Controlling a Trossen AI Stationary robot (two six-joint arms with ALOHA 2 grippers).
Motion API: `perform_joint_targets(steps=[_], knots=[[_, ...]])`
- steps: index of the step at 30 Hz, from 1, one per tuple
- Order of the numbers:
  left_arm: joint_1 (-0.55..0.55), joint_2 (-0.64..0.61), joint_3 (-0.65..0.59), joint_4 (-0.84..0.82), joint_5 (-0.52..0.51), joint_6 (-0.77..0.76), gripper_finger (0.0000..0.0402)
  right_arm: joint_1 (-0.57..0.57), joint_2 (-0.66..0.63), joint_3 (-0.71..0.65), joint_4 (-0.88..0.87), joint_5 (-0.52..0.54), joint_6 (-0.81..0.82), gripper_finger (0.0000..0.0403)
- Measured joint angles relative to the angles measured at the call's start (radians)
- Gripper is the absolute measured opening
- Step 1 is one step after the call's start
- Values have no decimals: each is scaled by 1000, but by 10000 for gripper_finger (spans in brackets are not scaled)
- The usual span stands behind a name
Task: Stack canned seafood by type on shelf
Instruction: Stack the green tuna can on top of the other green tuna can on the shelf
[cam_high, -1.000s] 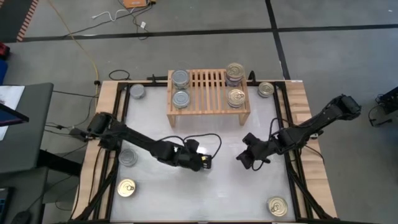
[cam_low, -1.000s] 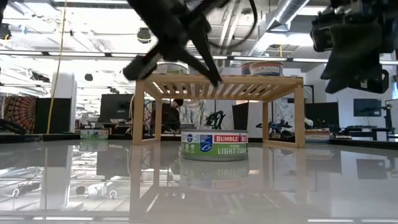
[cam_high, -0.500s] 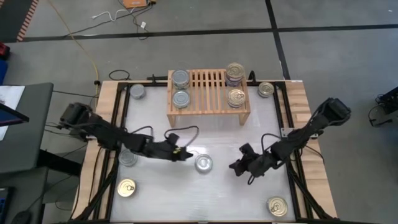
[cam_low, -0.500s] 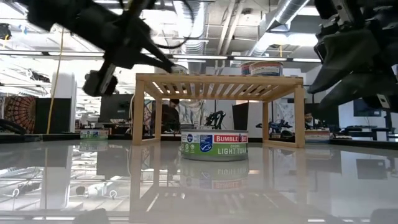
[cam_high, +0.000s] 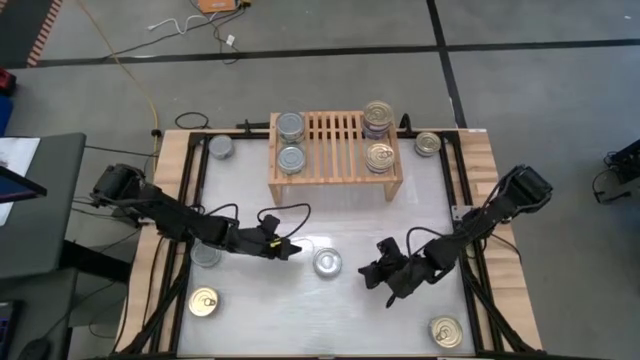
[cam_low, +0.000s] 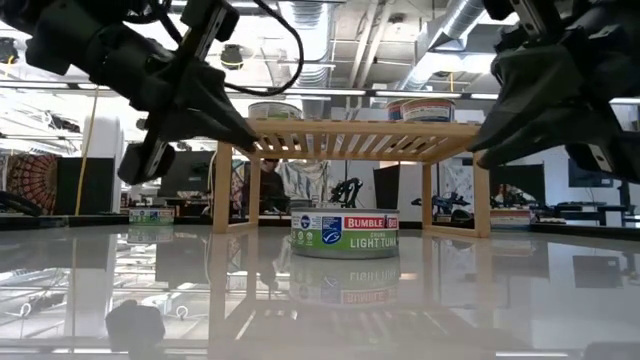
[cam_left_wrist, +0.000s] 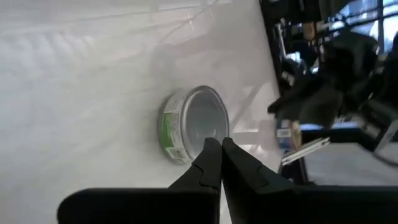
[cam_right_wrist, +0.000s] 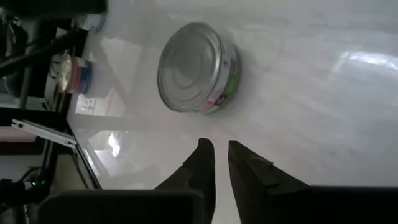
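Note:
A silver-topped can of seafood (cam_high: 327, 262) with a green label (cam_low: 345, 235) stands flat on the white table's middle, touched by neither gripper. My left gripper (cam_high: 293, 249) hovers shut just to the can's left (cam_left_wrist: 219, 144). My right gripper (cam_high: 368, 272) hovers to the can's right (cam_right_wrist: 217, 146), its fingers a narrow gap apart. The wooden shelf (cam_high: 335, 135) at the far middle carries two silver cans (cam_high: 290, 142) at its left end. At its right end are a gold-topped can (cam_high: 378, 157) and a gold-topped stack (cam_high: 378, 116).
Loose cans stand on the table: silver at the far left (cam_high: 221, 148) and the left edge (cam_high: 205, 252), gold at the near left (cam_high: 203, 302), near right (cam_high: 446, 331) and far right (cam_high: 428, 144). Wooden planks edge the table's sides.
My left gripper has drawn back from over the silver can toward the table's left edge, leaving the can on the table's middle; its fingers, spread a second ago, are together now. My right gripper has moved toward the near edge and leftward, closer to the can.

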Motion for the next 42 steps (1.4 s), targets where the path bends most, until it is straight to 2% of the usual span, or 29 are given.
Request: perform_joint_targets(steps=[4,9,13,16,21,24,28,35,42], knots=[[0,7,-1,11,44,48,42,-2,-20,-1,-25,26,0,72],[-1,7,-1,29,45,103,108,-14,-16,0,-18,26,-3,72],[8,7,-1,41,39,89,153,-21,-15,0,-19,36,-4,72],[10,7,-1,40,34,51,170,-39,-15,0,-19,38,-28,72],[9,7,-1,41,30,40,176,-76,-14,0,3,40,-82,86],[9,7,-1,34,-30,57,175,-101,2,0,54,42,-124,106],[9,7,0,32,-95,42,175,-122,70,0,140,40,-127,139],[9,7,0,7,-102,42,175,-139,167,0,270,0,-126,193],[9,7,0,2,-102,32,174,-171,226,8,314,-87,-124,189]])
